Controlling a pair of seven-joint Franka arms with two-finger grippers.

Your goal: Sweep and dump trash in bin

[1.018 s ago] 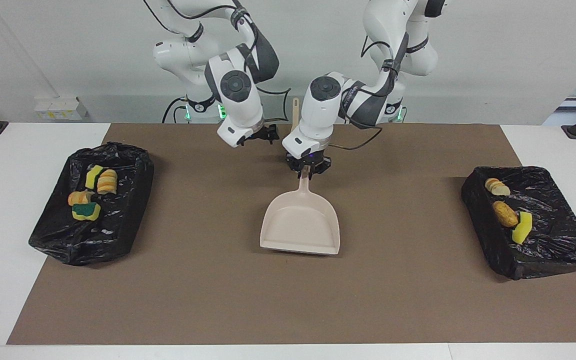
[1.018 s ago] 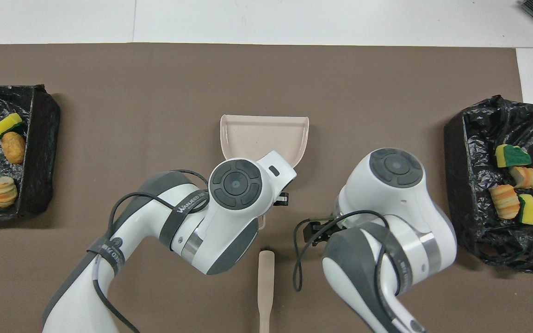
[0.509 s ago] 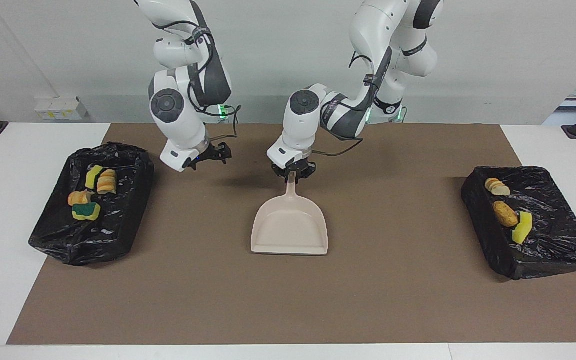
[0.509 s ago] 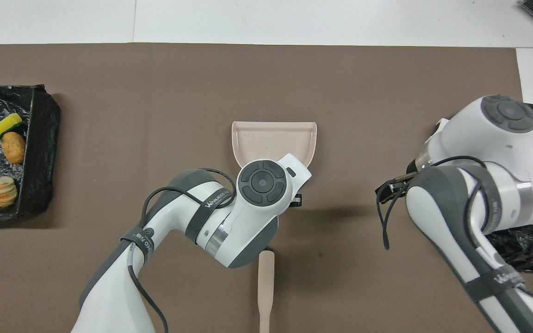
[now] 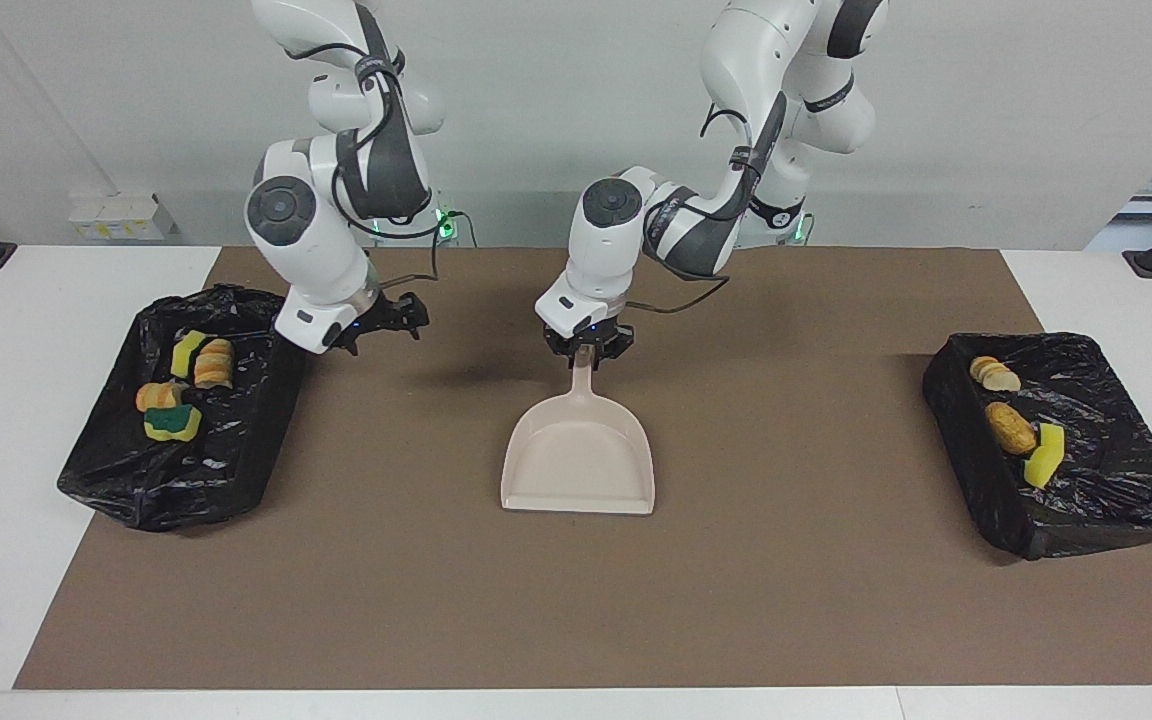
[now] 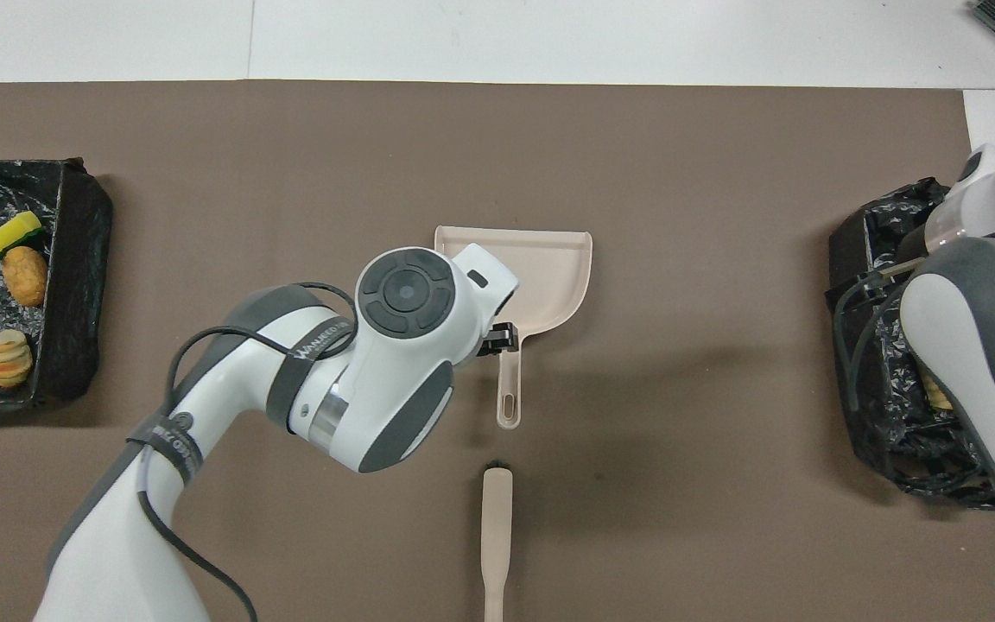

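The beige dustpan [image 5: 578,462] lies flat on the brown mat at mid-table; it also shows in the overhead view [image 6: 549,263]. My left gripper [image 5: 588,347] is open over its handle [image 6: 509,390], close to the pan. My right gripper [image 5: 388,320] is empty, in the air by the black-lined bin [image 5: 186,500] at the right arm's end. That bin holds several trash pieces, among them a green-backed sponge [image 5: 173,423]. The bin [image 5: 1086,530] at the left arm's end holds three trash pieces: a bread lump [image 5: 994,374], a brown lump [image 5: 1010,427] and a yellow sponge [image 5: 1044,455].
The beige brush [image 6: 496,536] lies on the mat nearer to the robots than the dustpan, in line with its handle. In the overhead view the right arm covers much of its bin [image 6: 869,250]. The other bin [image 6: 74,285] shows in full.
My right arm has swung from mid-table toward the bin at its end. My left gripper slid the dustpan slightly toward the right arm's end, and its wrist has turned, uncovering the handle.
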